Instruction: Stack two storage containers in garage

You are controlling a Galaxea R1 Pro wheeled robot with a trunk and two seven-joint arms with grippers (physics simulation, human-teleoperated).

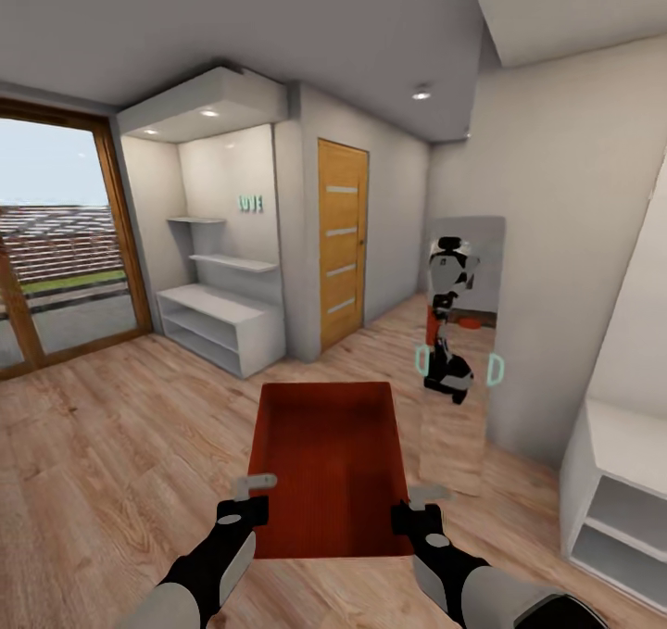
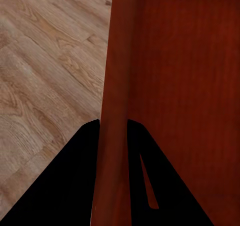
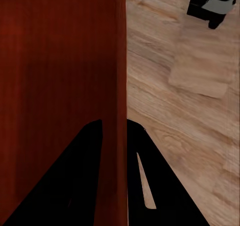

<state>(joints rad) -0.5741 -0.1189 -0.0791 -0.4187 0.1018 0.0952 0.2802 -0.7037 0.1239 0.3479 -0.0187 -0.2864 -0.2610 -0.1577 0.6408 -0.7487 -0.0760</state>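
Note:
One orange-red storage container (image 1: 329,453) hangs level in front of me above the light wood plank floor (image 1: 111,444) of the living room. My left gripper (image 1: 248,501) is shut on its left wall, and my right gripper (image 1: 421,509) is shut on its right wall. In the left wrist view the container's wall (image 2: 114,61) runs between the dark fingers (image 2: 70,186) of the left gripper (image 2: 114,151). The right wrist view has the other wall (image 3: 114,61) pinched the same way by the right gripper (image 3: 114,151). The container is empty inside. The garage is out of view.
A closed wooden door (image 1: 342,240) stands straight ahead. White shelves (image 1: 222,328) are to its left, with wood-framed glass doors (image 1: 56,240) at far left. A tall mirror (image 1: 460,333) on the right wall reflects the robot. A white cabinet (image 1: 616,499) stands near right.

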